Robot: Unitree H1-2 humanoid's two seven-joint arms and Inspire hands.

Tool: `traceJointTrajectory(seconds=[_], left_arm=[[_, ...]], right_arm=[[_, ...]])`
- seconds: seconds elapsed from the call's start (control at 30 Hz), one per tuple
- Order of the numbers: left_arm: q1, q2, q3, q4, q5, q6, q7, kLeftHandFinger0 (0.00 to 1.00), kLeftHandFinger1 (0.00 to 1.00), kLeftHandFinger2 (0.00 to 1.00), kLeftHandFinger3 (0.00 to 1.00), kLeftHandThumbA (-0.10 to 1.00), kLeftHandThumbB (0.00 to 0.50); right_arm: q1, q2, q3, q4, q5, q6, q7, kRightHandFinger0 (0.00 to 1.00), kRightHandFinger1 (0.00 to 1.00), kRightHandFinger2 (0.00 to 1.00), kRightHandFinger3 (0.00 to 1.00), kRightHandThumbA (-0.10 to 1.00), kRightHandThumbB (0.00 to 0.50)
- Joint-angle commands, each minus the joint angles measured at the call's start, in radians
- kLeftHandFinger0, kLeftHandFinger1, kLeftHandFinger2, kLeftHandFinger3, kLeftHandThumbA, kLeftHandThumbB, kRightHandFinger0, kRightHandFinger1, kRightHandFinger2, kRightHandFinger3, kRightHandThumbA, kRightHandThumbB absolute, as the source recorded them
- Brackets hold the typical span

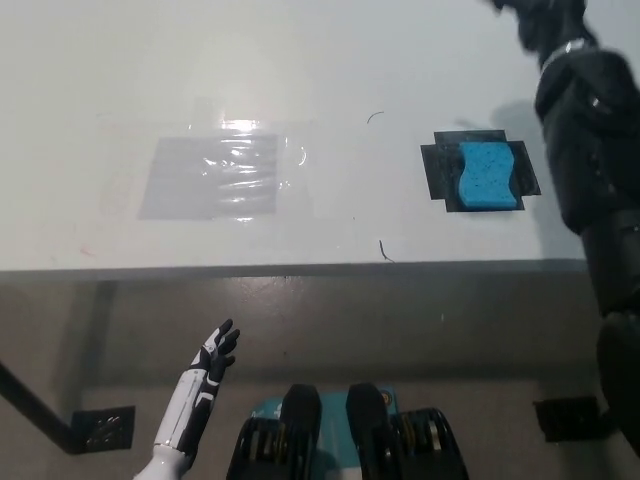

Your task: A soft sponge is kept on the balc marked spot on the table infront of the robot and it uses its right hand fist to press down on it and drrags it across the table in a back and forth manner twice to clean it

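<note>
Sponge (487,176) lies on its black mark (436,170), long axis away from the robot; right hand (545,25) is beyond it, fingers unreadable; left hand (216,350) hangs spread below the tabletop (300,60)

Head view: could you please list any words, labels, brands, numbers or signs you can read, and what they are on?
None can be read: the sponge, the black patch beneath it, the clear film and the table carry no text; only thin pen squiggles mark the tabletop.

A single head view is given, aimed steeply down from above onto the table (300,60) and the floor before it.
</note>
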Motion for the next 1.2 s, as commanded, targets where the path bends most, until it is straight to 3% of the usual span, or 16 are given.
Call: traceJointTrajectory(seconds=[0.0, 0.1, 0.2, 0.27, 0.43, 0.5, 0.57, 0.7, 0.8, 0.9, 0.97, 1.17], left_arm=[[0.005, 0.006, -0.01, -0.033, 0.03, -0.07, 0.01, 1.0, 1.0, 1.0, 1.0, 1.0, 0.11], [0.002, 0.007, -0.011, -0.035, 0.024, -0.071, 0.006, 1.0, 1.0, 1.0, 1.0, 1.0, 0.112], [-0.004, 0.007, -0.013, -0.026, 0.025, -0.078, 0.006, 1.0, 1.0, 1.0, 1.0, 1.0, 0.091], [-0.003, 0.005, -0.012, -0.024, 0.02, -0.076, 0.006, 1.0, 1.0, 1.0, 1.0, 1.0, 0.093], [-0.007, 0.007, -0.012, -0.025, 0.028, -0.081, 0.008, 1.0, 1.0, 1.0, 1.0, 1.0, 0.082], [-0.008, 0.008, -0.013, -0.027, 0.029, -0.083, 0.006, 1.0, 1.0, 1.0, 1.0, 1.0, 0.081], [-0.009, 0.01, -0.014, -0.026, 0.036, -0.081, 0.008, 1.0, 1.0, 1.0, 1.0, 1.0, 0.079], [-0.011, 0.01, -0.011, -0.029, 0.026, -0.067, 0.002, 1.0, 1.0, 1.0, 1.0, 1.0, 0.094], [-0.014, 0.011, -0.012, -0.021, 0.031, -0.079, 0.005, 1.0, 1.0, 1.0, 1.0, 1.0, 0.089], [-0.015, 0.012, -0.012, -0.02, 0.033, -0.08, 0.005, 1.0, 1.0, 1.0, 1.0, 1.0, 0.082], [-0.014, 0.012, -0.013, -0.024, 0.037, -0.079, 0.005, 1.0, 1.0, 1.0, 1.0, 1.0, 0.076], [-0.024, 0.014, -0.011, -0.014, 0.036, -0.09, 0.005, 1.0, 1.0, 1.0, 1.0, 1.0, 0.075]], right_arm=[[-0.145, 0.008, -0.012, 0.269, -0.027, -0.17, -0.063, 0.0, 0.0, 0.02, 0.0, 1.0, 0.06], [-0.113, 0.008, -0.016, 0.316, -0.022, -0.177, -0.077, 0.0, 0.0, 0.01, 0.0, 1.0, 0.059], [-0.055, 0.002, -0.006, 0.358, -0.035, -0.148, -0.086, 0.0, 0.02, 0.33, 0.32, 1.0, 0.056], [-0.017, 0.004, -0.003, 0.373, -0.039, -0.149, -0.087, 0.0, 0.01, 0.35, 0.42, 1.0, 0.039], [0.07, 0.018, -0.017, 0.39, -0.031, -0.121, -0.103, 0.0, 0.0, 0.32, 0.43, 1.0, 0.083], [0.102, 0.026, -0.012, 0.392, -0.038, -0.128, -0.105, 0.0, 0.0, 0.31, 0.44, 1.0, 0.043], [0.119, 0.033, -0.001, 0.393, -0.05, -0.13, -0.106, 0.0, 0.0, 0.3, 0.41, 1.0, 0.059], [0.141, 0.043, 0.0, 0.395, -0.05, -0.119, -0.096, 0.0, 0.0, 0.29, 0.42, 1.0, 0.038], [0.161, 0.05, -0.009, 0.395, -0.042, -0.127, -0.078, 0.0, 0.0, 0.27, 0.37, 1.0, 0.064], [0.173, 0.054, -0.02, 0.394, -0.031, -0.131, -0.056, 0.0, 0.0, 0.21, 0.27, 1.0, 0.032], [0.177, 0.056, -0.016, 0.394, -0.036, -0.135, -0.052, 0.0, 0.0, 0.17, 0.2, 1.0, 0.042], [0.158, 0.058, -0.023, 0.393, -0.031, -0.13, -0.055, 0.0, 0.0, 0.21, 0.24, 1.0, 0.022]])
